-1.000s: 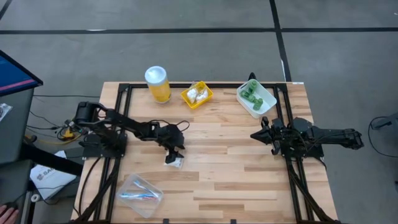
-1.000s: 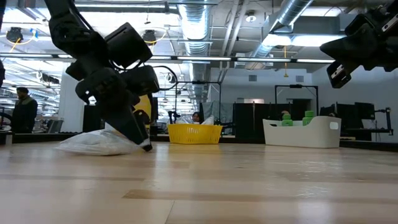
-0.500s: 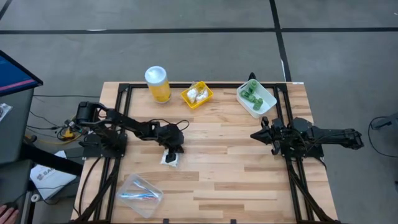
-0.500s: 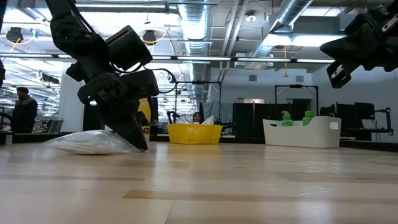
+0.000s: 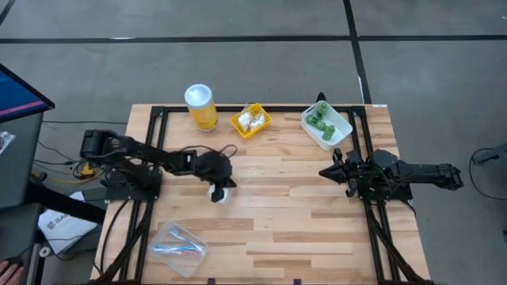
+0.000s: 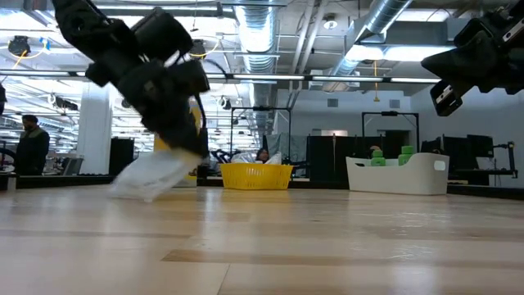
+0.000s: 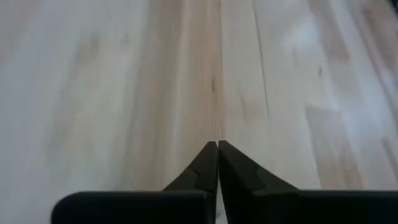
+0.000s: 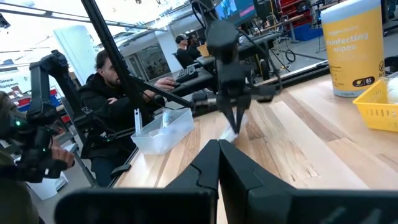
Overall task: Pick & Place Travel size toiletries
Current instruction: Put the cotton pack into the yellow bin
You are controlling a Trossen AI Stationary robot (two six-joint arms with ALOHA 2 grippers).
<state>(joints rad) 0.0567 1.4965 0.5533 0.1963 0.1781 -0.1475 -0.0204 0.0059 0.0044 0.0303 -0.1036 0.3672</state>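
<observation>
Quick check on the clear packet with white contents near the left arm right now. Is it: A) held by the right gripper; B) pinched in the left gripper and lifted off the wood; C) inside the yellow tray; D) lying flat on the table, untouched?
B: in the low view the packet hangs from the left gripper clear of the table; the high view shows it under that gripper, far from the right gripper.

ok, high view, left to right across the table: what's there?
Clear box of toothbrushes → yellow jar → left end effector holding a clear packet → yellow tray → white bin of green bottles → right end effector, shut and empty.
</observation>
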